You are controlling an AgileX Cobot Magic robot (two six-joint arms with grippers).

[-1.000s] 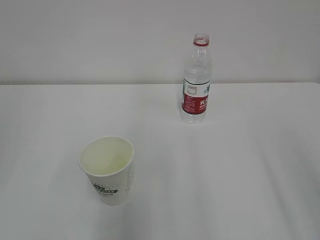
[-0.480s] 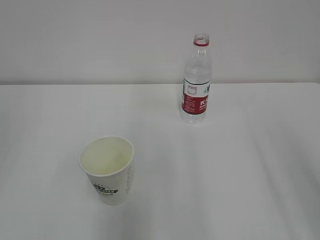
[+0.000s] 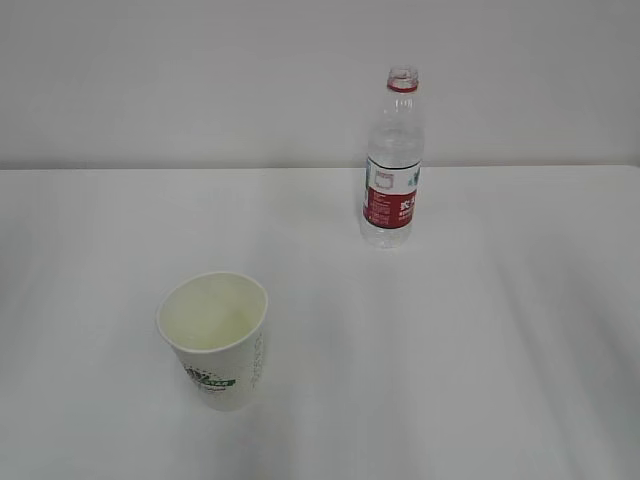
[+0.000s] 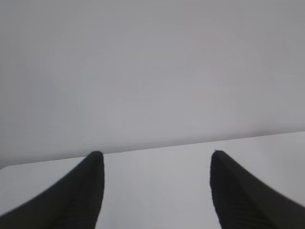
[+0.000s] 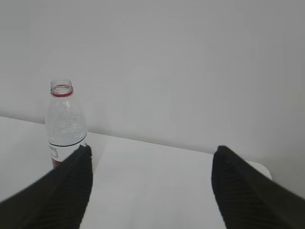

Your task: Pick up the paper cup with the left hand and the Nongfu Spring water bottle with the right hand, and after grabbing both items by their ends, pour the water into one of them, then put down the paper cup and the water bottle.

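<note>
Left hand: black two-fingered jaws spread wide, holding and touching nothing; only white surface between them.
Right hand: black jaws spread wide, empty.
Bottle: tall clear ribbed plastic Nongfu Spring water bottle, uncapped, upright, upper right of exterior frame.
Cup: white dimpled paper cup, upright, lower left, well apart from bottle.

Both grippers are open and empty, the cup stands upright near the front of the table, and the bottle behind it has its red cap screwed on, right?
Not quite: the bottle has no cap. The exterior view shows only a red neck ring under an open mouth, and the right wrist view agrees. The rest holds: the left gripper and right gripper are open and empty, and the paper cup stands upright in front.
</note>
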